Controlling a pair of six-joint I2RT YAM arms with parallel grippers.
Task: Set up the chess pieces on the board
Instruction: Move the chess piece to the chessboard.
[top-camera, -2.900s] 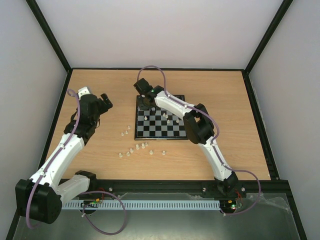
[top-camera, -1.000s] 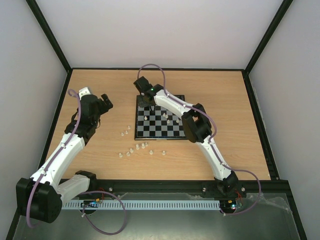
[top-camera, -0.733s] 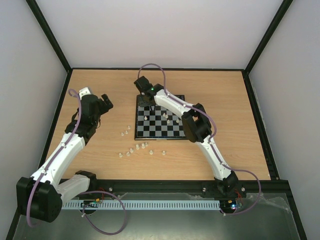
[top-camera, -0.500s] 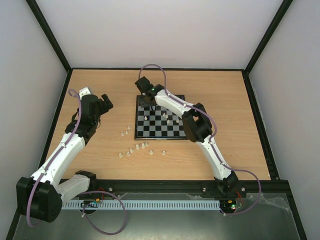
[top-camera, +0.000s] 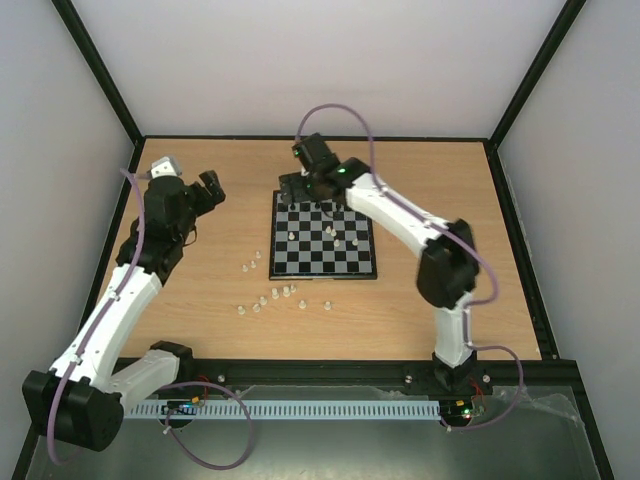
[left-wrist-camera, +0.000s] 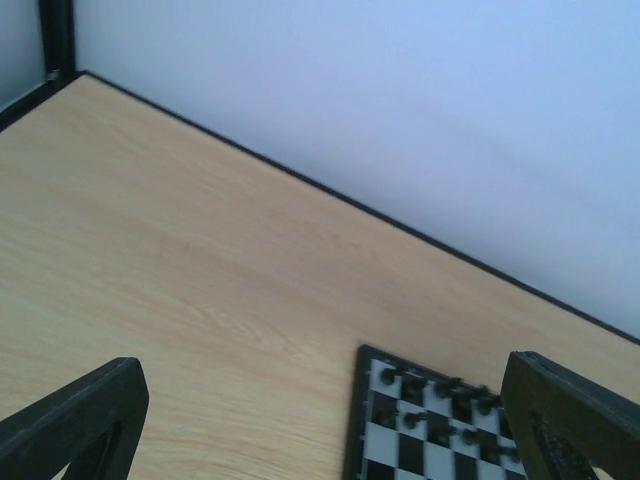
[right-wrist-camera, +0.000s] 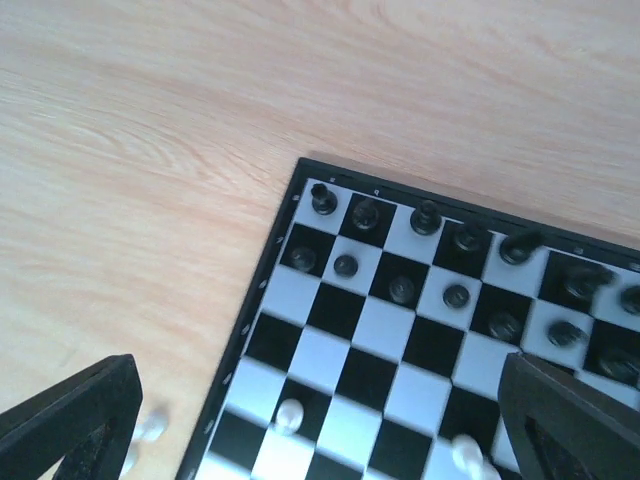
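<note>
The board (top-camera: 322, 236) lies mid-table, with black figures along its far rows. A few whitish chess pieces (top-camera: 291, 234) stand on it, and several more (top-camera: 272, 296) lie on the wood in front of its left corner. My right gripper (top-camera: 303, 190) hovers over the board's far left corner, open with nothing between its fingers. In the right wrist view the right gripper (right-wrist-camera: 320, 440) looks down on the board (right-wrist-camera: 262, 297) and a white piece (right-wrist-camera: 289, 414). My left gripper (top-camera: 206, 194) is open and empty, well left of the board. The left wrist view shows the left gripper (left-wrist-camera: 320, 440) and the board's corner (left-wrist-camera: 356, 420).
A black rail (top-camera: 320, 370) runs along the near edge by the arm bases. Black-framed walls close in the table, the back one (left-wrist-camera: 400, 110) near the board's far side. Three loose white pieces lie just off the board's left edge.
My right gripper has opened and lifted off a black piece at the board's far left corner, drawing back to the far edge; its elbow swung right. The left arm rose slightly.
</note>
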